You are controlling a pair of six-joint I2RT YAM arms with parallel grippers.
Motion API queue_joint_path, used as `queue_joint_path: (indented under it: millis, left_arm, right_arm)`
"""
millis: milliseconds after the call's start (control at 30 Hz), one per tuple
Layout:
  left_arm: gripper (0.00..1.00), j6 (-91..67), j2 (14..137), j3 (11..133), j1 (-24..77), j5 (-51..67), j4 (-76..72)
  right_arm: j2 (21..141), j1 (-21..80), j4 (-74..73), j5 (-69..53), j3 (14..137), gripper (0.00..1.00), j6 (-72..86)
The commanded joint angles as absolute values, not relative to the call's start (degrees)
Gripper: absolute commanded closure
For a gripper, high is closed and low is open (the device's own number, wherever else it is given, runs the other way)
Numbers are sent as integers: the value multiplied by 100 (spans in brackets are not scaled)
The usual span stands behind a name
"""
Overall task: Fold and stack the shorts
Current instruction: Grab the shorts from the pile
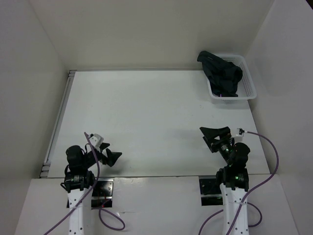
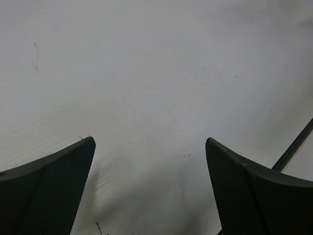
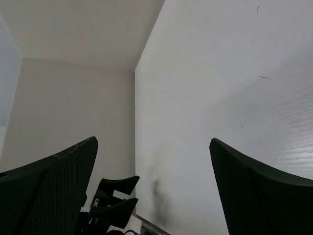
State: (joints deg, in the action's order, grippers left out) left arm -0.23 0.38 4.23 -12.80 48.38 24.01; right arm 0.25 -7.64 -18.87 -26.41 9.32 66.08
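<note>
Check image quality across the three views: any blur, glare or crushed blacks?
Top external: even soft light, no glare; the shorts in the basket read as a near-black mass, folds barely visible. Left wrist: left hand's fingers near-black, soft-edged, diffuse shadow on the table. Right wrist: right hand's fingers likewise dark, faint shadow smudge.

White matte table (image 1: 146, 117). The surface bears faint dark scuff marks (image 2: 35, 58), seen in the left wrist view. Sitting directly on it is one white mesh basket (image 1: 234, 99), at the far right corner, close to the table's edge.
</note>
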Motion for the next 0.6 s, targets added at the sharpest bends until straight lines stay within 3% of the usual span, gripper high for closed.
queue_joint_path:
  millis: [0,233,333,367,567]
  left_arm:
    - [0,0,-721,571,-1257,5212,2443]
    - [0,0,-721,642,-1257,5976,2663]
    - [0,0,-721,380,-1257,6029,833]
    - [0,0,-721,282,-1257,6029,-696]
    - [0,0,453,782,-1072,5521,-974]
  right_arm:
    - [-62,-773,-1679,-2655,914,0,6680]
    - [-62,-773,-1197,-2785,1379,0,6023]
    - [25,-773,-914,-2113,2272,0,5636]
    - [139,-773,-844,-1622,2476,0,5486]
    - [3107,-773,-457,-950,4225,0,4485]
